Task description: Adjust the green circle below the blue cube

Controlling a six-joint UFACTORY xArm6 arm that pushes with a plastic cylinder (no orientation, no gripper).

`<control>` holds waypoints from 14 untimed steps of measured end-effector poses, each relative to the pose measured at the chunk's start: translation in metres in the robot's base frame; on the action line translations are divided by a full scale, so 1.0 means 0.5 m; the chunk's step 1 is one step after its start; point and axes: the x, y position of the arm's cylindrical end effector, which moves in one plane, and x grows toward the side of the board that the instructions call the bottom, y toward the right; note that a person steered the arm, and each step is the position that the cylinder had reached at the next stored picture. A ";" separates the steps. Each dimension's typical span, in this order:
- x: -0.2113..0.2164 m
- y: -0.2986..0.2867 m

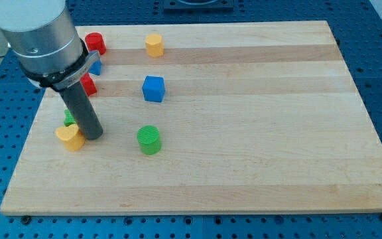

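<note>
1. The green circle (149, 140) sits nearest, apart from everything.
2. My tip (93, 135), a bare rod with no jaws to open or close, rests left of it, touching a yellow heart (69, 137).
3. Farther back, the blue cube (153, 88) stands almost straight behind the circle, slightly right.
</note>
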 end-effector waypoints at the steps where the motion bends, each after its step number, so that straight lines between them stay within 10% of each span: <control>1: -0.032 -0.024; 6: -0.109 0.320; 7: -0.014 0.395; 11: -0.142 0.200; 14: 0.124 0.368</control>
